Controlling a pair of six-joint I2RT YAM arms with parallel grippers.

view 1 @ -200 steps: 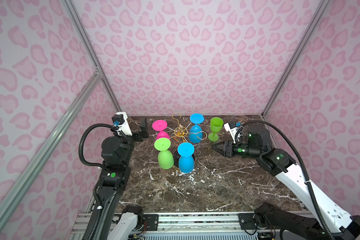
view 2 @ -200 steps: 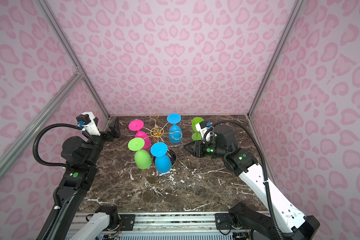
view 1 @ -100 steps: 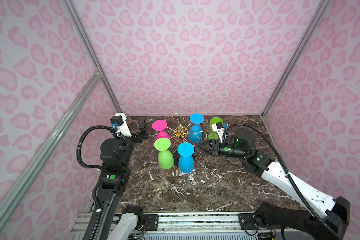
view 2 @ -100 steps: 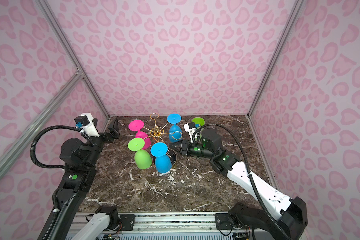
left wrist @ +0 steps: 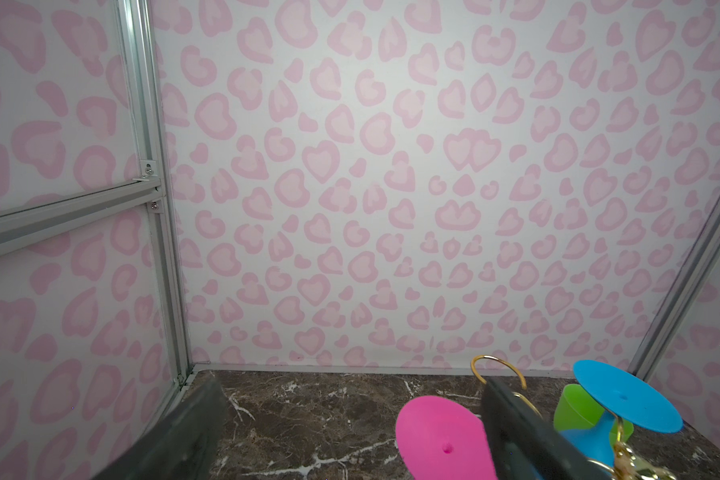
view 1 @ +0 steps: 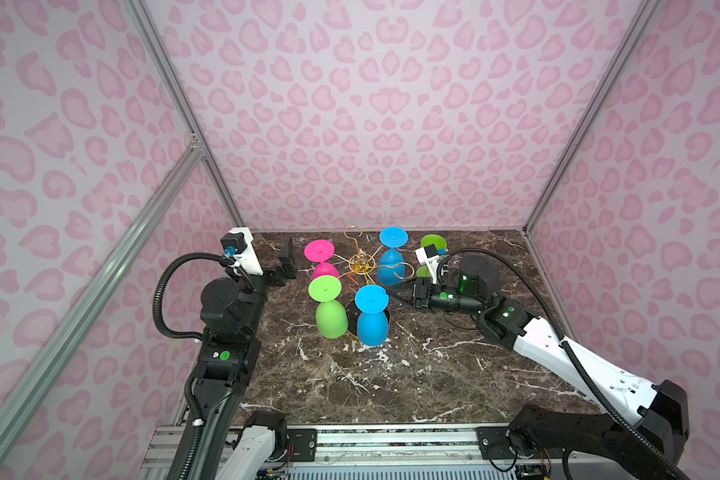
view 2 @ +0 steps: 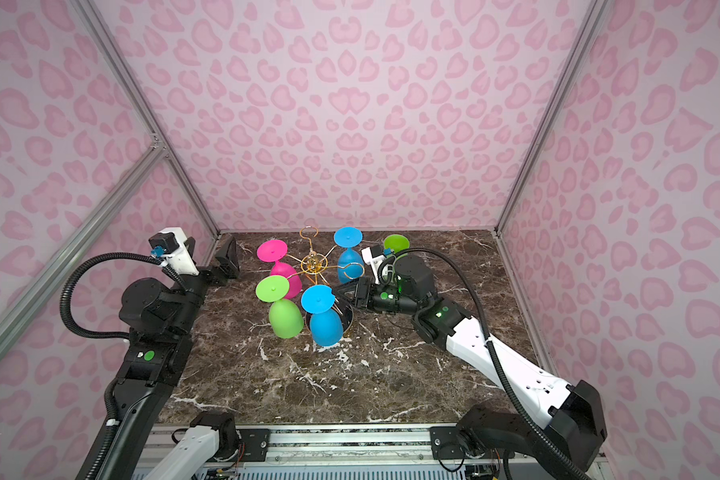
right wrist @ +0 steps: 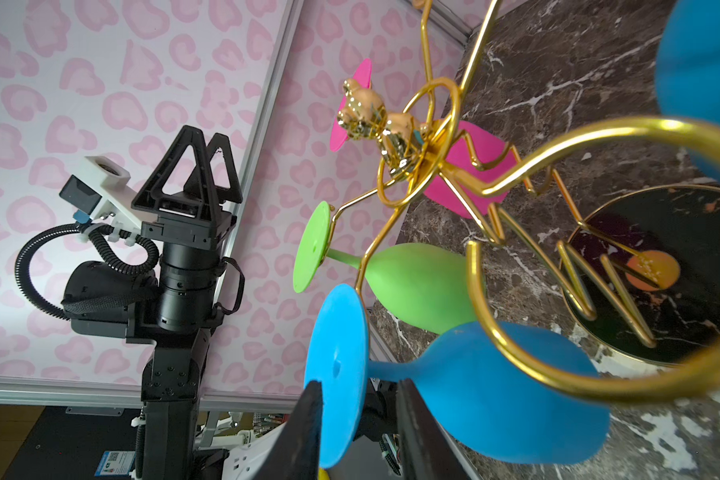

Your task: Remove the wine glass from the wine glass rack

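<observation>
Overhead, in both top views, a thin gold wire wine glass rack (view 1: 361, 262) (view 2: 314, 262) with looped arms stands towards the back of a dark brown marble table (view 1: 391, 382); four matte wine glasses hang from it upside down. Nearest the camera hangs the near blue wine glass (view 1: 373, 328) (view 2: 326, 326); its long axis is close to upright, flat round foot on top, mouth pointing down at the table. A green hanging glass (view 1: 331, 319) is just to its left; a pink hanging glass (view 1: 325, 271) and a far blue glass (view 1: 389, 266) hang behind. A green upright glass (view 1: 433, 243) stands on the table at the back right. The black right gripper (view 1: 395, 293) (view 2: 344, 291) reaches in level from the right, its tip at the near blue wine glass's foot; the black left gripper (view 1: 287, 262) (view 2: 226, 262) sits left of the rack, holding nothing.

From the left wrist camera, the left gripper (left wrist: 350, 386) has its jaws wide, only bare table between them; the pink foot sits by one finger.

From the right wrist camera, the right gripper (right wrist: 358, 384) has its jaws narrowly apart, straddling the rim of the near blue wine glass's foot disc (right wrist: 337, 332); a sliver of gap shows between the disc and the bowl-side finger (right wrist: 408, 415), so no clamp is visible. The glass's axis runs from that disc along the stem to the bowl; a gold arm meets the stem just behind the foot.
</observation>
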